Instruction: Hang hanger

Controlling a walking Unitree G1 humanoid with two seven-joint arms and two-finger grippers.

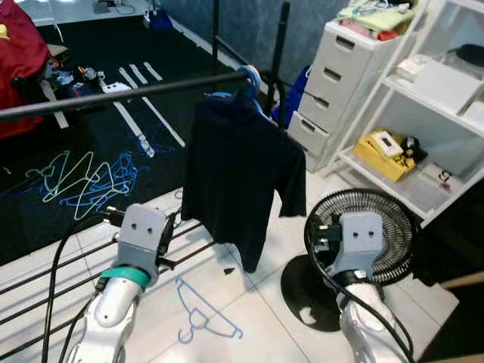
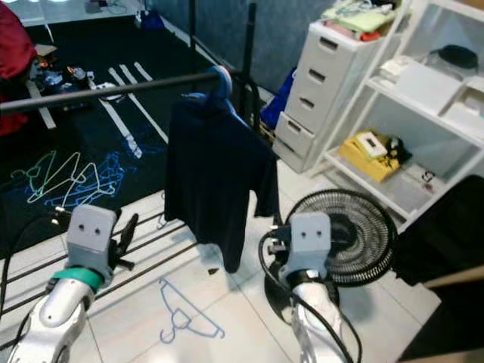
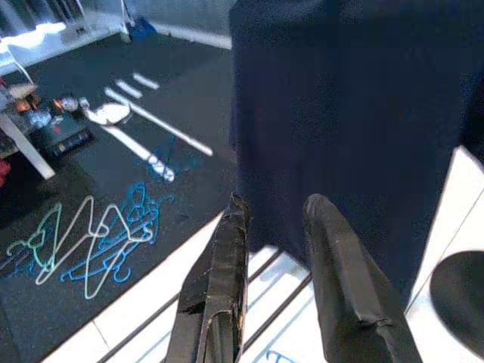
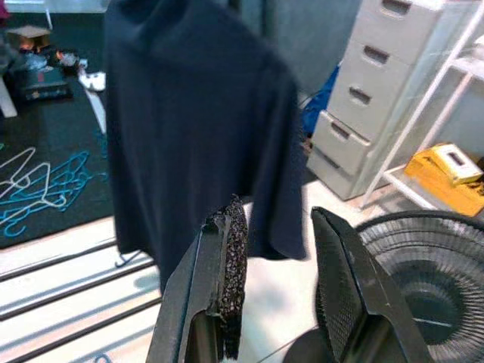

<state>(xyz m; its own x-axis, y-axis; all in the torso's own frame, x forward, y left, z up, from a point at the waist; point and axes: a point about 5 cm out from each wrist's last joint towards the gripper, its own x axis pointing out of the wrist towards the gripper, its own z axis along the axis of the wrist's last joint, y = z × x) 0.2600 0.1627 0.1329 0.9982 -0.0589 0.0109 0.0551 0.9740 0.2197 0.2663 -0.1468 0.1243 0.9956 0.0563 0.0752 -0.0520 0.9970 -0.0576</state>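
Hang step looked done. Blue hanger [image 1: 246, 80] sat hooked on the black rail [image 1: 106, 97], dark shirt [image 1: 238, 178] draped on it, up and ahead of both grippers. Left gripper [image 3: 276, 208] was empty, fingers apart, aimed at the shirt's lower edge, not touching. Right gripper [image 4: 278, 215] likewise empty with fingers spread, shirt just ahead, black fan [image 1: 363, 231] ahead to its right. A spare blue hanger [image 1: 203, 314] lay on the floor tiles between the two arms; a pile of hangers [image 1: 79, 178] lay on the dark mat further out past the left gripper. My read: next move calls for backing off clear, or bending down for the floor hanger if more remain.
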